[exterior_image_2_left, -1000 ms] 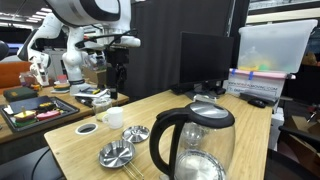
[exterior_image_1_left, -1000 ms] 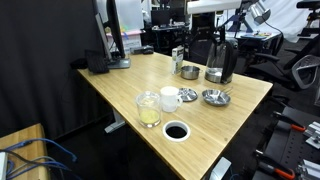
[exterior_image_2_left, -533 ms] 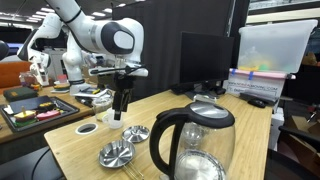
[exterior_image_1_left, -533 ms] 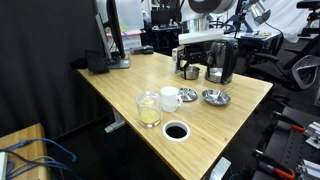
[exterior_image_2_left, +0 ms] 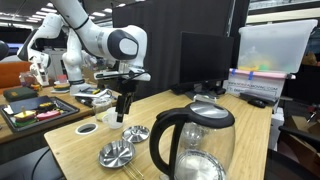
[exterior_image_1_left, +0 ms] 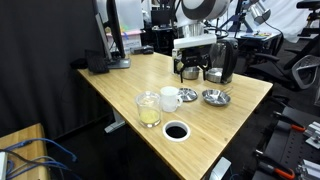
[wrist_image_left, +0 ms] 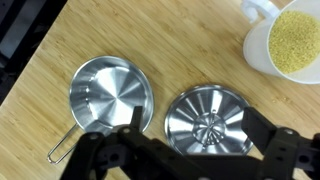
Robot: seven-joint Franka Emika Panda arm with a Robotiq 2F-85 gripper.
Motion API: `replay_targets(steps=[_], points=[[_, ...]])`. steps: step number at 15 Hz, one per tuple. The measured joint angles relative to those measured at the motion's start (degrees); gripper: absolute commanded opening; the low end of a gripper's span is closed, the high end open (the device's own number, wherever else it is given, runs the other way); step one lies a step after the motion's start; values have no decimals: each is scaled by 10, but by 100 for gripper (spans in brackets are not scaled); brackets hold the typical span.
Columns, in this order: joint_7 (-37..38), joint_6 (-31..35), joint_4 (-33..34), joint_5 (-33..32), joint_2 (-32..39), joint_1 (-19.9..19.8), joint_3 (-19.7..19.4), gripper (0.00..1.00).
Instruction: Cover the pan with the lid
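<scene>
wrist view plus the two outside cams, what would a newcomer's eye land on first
In the wrist view, the shiny pan and the ribbed lid lie side by side, apart, on the wooden table, with a cup of yellow grains in the top right corner. In an exterior view, the big glass kettle fills the foreground, and the white arm holds its open gripper above the table behind it.
</scene>
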Motion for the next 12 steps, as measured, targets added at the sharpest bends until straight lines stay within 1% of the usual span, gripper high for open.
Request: replay_targets(steps=[5,12], points=[[11,15,0,0,4,15,-18,100],[59,80,12,0,47,29,-39,100]])
